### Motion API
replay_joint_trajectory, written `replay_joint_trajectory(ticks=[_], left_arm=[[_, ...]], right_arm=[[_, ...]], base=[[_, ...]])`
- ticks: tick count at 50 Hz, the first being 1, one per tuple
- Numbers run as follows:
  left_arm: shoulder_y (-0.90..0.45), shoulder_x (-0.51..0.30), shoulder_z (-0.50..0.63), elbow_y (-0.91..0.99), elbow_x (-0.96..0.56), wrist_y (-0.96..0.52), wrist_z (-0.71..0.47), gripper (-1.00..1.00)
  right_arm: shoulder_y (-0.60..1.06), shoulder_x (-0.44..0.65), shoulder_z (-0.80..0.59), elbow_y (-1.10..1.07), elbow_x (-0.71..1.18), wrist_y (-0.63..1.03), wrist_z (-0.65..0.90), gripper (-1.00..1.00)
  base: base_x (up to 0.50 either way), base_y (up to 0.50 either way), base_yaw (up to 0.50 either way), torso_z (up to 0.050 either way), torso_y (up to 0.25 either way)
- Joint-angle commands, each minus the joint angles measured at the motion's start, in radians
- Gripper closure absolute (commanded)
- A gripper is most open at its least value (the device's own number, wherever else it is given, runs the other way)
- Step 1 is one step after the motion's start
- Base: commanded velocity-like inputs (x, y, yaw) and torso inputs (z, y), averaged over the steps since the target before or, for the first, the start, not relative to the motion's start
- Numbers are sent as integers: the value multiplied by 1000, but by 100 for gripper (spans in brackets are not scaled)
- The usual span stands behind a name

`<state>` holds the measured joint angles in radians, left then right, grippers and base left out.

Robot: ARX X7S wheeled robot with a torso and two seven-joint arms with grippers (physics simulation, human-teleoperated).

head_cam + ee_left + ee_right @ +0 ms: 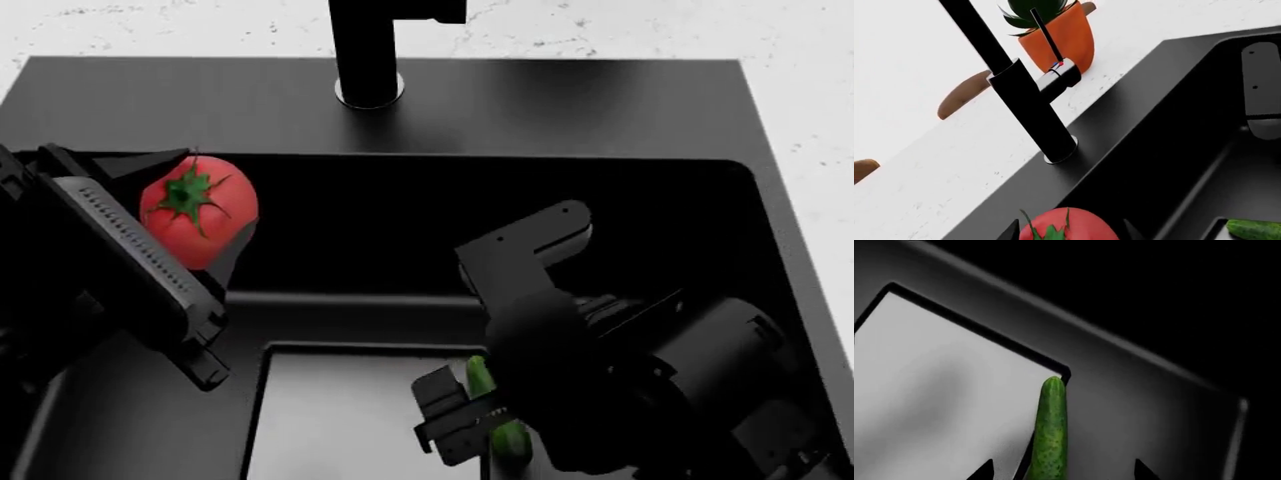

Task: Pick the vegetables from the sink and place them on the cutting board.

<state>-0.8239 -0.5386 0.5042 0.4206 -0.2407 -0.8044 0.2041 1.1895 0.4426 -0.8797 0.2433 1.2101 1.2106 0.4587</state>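
Lifting tomato [198,208] clamped in left gripper [180,235] at head view's left, right gripper [483,418] straddling cucumber [497,420] low centre on sink [160,100] floor, closure unclear — square up before squeezing.

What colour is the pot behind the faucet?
Orange; the pot shows best in the left wrist view.

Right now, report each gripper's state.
Left gripper: shut on the tomato, lifted above the sink.
Right gripper: around the cucumber; closure cannot be told.
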Motion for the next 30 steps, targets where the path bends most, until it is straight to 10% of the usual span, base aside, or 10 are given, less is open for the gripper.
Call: replay_joint_trajectory(ticks=[1, 30], left_arm=[[237, 51, -72, 5, 0, 40, -1, 100], [245, 44, -63, 4, -5, 43, -3, 100]], right_arm=[[-45, -30, -33, 50, -88, -85, -85, -100], [-94, -83, -86, 222, -180, -221, -186, -100]], base=[[0, 25, 20, -32, -26], [0, 26, 22, -32, -26]])
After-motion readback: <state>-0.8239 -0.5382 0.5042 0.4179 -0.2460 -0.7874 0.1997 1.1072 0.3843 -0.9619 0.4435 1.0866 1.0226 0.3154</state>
